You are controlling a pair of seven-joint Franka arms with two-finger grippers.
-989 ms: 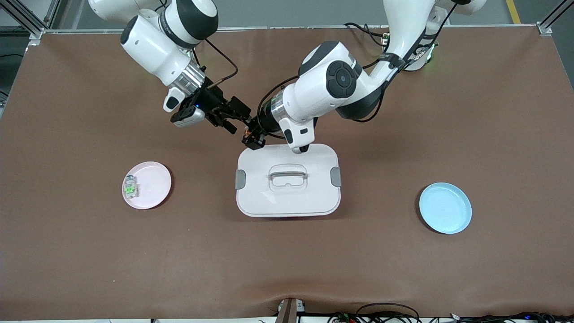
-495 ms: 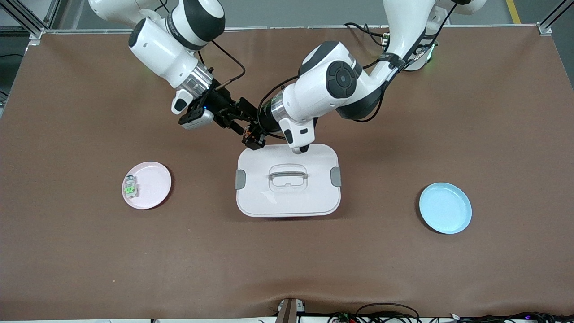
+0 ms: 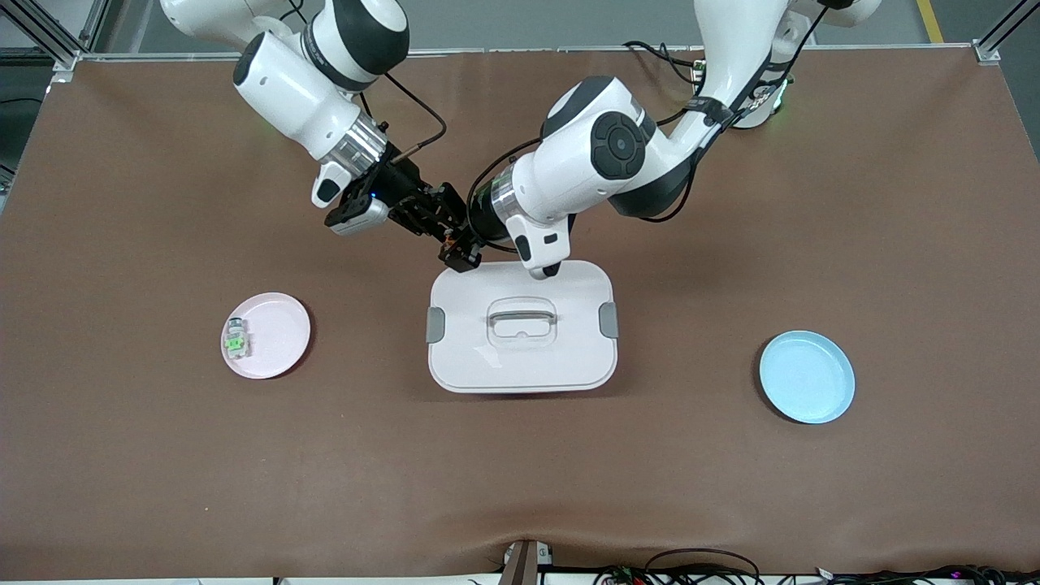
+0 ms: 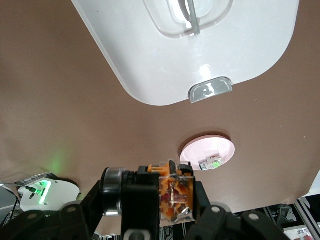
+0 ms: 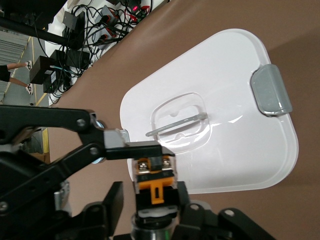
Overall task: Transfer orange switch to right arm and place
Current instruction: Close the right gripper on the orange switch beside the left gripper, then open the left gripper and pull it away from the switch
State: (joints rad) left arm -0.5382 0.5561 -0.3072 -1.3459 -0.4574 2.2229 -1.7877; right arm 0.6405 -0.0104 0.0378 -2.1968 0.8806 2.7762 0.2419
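Observation:
The orange switch (image 3: 448, 237) is held in the air between the two grippers, over the table just past the white box's edge that lies farther from the front camera. My left gripper (image 3: 458, 249) is shut on its clear orange end (image 4: 177, 194). My right gripper (image 3: 444, 221) is open, with one finger on each side of the switch's black and silver end. In the right wrist view the switch (image 5: 155, 182) sits between the right fingers (image 5: 115, 200). A gap shows on one side, and the other finger is close against the switch.
A white lidded box (image 3: 569, 366) with a clear handle sits mid-table. A pink plate (image 3: 280, 333) holding a clear-and-green switch (image 3: 236, 341) lies toward the right arm's end. An empty blue plate (image 3: 807, 376) lies toward the left arm's end.
My right gripper has moved toward the left gripper, and its open fingers now stand round the switch. The left gripper has kept still with the switch.

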